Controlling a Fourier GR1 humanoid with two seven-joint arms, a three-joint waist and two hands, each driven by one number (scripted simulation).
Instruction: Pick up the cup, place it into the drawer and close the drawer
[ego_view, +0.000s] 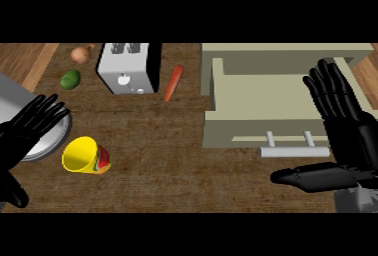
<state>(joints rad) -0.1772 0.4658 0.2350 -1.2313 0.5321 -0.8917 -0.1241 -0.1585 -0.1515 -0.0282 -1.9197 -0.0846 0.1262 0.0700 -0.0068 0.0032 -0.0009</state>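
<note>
A yellow cup (86, 156) stands upright on the table (170, 165), just right of the left hand (29, 125), fingers straight; the right hand (343, 130) hovers flat-fingered beside the pulled-out drawer (258, 97).

The counter (184, 165) looks like dark, coarse-grained wood, matt and rough, with paler, smoother planks at the far left. The toaster (127, 67) has a brushed-metal look with black sides. The cup (85, 155), standing near left, appears to be glossy yellow plastic (a red and green patch shows on its side). The drawer (258, 107) is a flat, matt beige, its handle (294, 151) pale grey and smooth. Both hands (33, 122) (339, 100) are shiny black.
</note>
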